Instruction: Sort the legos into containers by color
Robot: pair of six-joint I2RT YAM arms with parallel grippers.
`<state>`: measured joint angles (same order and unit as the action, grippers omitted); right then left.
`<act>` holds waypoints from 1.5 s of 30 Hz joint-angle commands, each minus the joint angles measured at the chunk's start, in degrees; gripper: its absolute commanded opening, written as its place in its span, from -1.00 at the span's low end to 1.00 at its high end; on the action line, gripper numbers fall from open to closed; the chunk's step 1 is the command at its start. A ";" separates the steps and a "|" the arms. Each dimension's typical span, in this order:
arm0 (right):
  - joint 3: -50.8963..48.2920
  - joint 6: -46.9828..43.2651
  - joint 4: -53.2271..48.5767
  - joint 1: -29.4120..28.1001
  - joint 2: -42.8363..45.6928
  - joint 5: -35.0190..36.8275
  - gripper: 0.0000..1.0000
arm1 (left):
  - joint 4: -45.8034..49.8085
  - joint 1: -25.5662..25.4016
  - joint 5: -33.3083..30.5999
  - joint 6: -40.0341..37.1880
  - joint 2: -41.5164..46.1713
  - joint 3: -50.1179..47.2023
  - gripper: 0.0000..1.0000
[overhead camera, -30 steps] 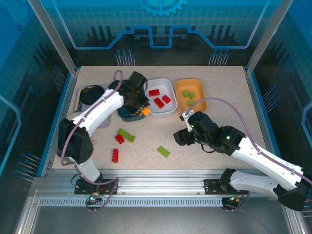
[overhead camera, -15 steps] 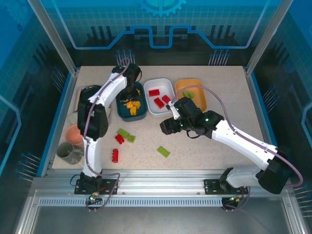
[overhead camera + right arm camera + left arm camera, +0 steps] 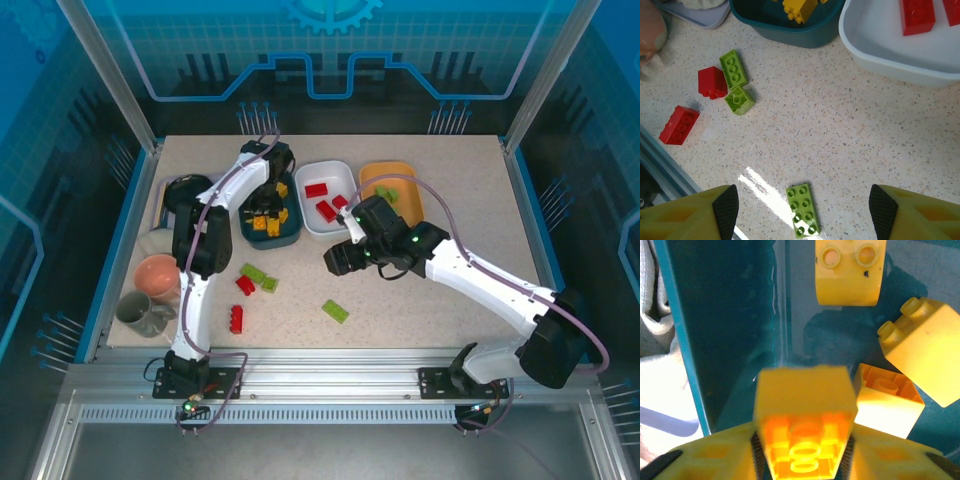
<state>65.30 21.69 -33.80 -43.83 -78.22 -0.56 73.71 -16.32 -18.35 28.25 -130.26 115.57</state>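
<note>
My left gripper is letting go of a yellow lego just above the floor of the dark teal tray, where three more yellow legos lie. From above, the left gripper hangs over the teal tray. My right gripper stands open above a flat green lego on the table, not touching it; from above the right gripper is mid-table. The white tray holds red legos. The orange tray holds green legos.
Loose on the table are two green legos, a red lego, another red lego and a green one. A black dish, an orange bowl and a grey cup crowd the left side.
The left gripper has lowered the yellow lego into the teal tray. The right arm has swung left and forward, from near the orange tray to the table's middle.
</note>
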 commanded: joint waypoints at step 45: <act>53.78 -16.86 -20.83 -17.65 -62.09 11.45 0.27 | 0.20 0.14 9.38 16.22 82.17 -46.29 0.57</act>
<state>116.95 4.80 -52.49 -61.23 -137.75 9.69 72.82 -16.34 -10.68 43.64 -48.71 70.28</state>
